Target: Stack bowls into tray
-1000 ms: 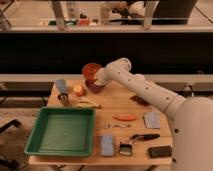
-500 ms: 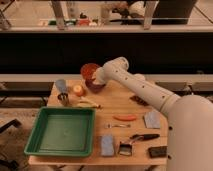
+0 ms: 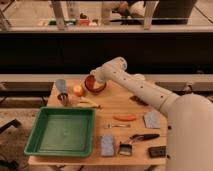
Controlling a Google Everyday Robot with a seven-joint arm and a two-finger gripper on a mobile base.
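Reaching across the pale wooden counter (image 3: 115, 107), our white arm ends at the far edge, where the tool (image 3: 92, 80) sits right at the red-orange round shallow bowl (image 3: 95, 85). The tool is spread, but since the arm's wrist covers it, we cannot tell whether it touches the bowl. That bowl rests at the back of the counter, well apart from the large green rectangular plastic tray with raised rim (image 3: 62, 131), which lies at the near left corner and holds nothing we can make out. It sits inside a second, purple bowl.

Just left of the bowl lies a small orange-yellow round fruit (image 3: 78, 90), and further left stand a pale blue-grey cup (image 3: 61, 85) and a small metal cup (image 3: 63, 98). A yellowish elongated item (image 3: 87, 104) lies between the fruit and the tray's far rim.

Right of the tray we find a blue-grey rectangular sponge (image 3: 107, 145), an orange carrot-like stick (image 3: 124, 117), a black-handled brush (image 3: 136, 140), a grey cloth patch (image 3: 152, 119) and a small dark rectangular block (image 3: 157, 151).
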